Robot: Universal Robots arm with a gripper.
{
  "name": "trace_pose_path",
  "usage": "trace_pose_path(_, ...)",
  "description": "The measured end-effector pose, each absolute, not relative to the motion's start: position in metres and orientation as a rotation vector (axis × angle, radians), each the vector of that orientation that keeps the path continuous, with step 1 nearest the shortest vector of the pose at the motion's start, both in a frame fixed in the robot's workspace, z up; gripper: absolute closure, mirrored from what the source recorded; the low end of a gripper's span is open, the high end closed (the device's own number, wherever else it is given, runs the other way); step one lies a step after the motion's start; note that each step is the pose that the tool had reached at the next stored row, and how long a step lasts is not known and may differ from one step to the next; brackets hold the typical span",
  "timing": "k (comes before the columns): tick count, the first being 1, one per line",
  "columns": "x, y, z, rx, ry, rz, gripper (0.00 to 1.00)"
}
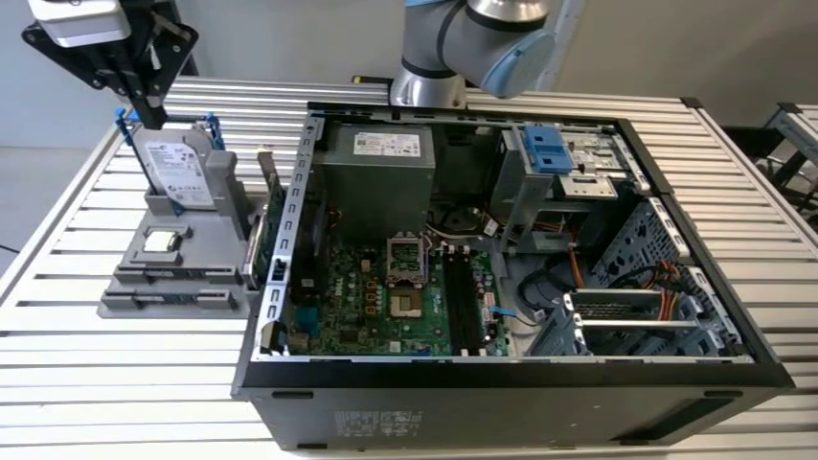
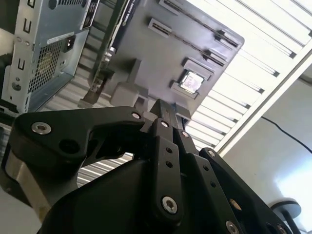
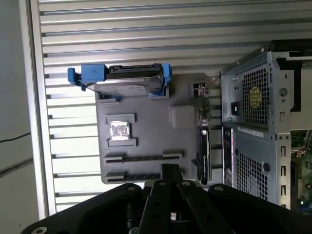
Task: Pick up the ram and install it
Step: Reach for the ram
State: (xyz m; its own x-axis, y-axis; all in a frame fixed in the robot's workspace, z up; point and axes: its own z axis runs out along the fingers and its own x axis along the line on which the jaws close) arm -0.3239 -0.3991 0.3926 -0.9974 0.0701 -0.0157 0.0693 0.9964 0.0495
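Gripper (image 1: 148, 120) above the holder (image 3: 146, 122)
We held it clenched and empty; the ram (image 3: 141, 157) stood slotted in the holder, edge up for pinching.

Hand (image 1: 151, 117) has open room above holder (image 1: 198, 257); hard drive (image 1: 176, 171), case (image 1: 291, 192) alongside.

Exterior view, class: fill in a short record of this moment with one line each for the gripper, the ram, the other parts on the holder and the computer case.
gripper: shut, holding nothing, above the hard drive
ram: untouched, in a slot of the gray holder, at the end away from the hard drive
hard drive: upright in the holder, blue brackets
processor chip: in a recess between hard drive and ram
computer case: open, on the exterior view's right of the holder, motherboard exposed
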Motion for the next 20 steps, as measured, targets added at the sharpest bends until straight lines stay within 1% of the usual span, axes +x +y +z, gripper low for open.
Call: trace_pose_path(20, -0.355, -0.399, 0.393, 0.019, 3.129, 0.077, 1.00)
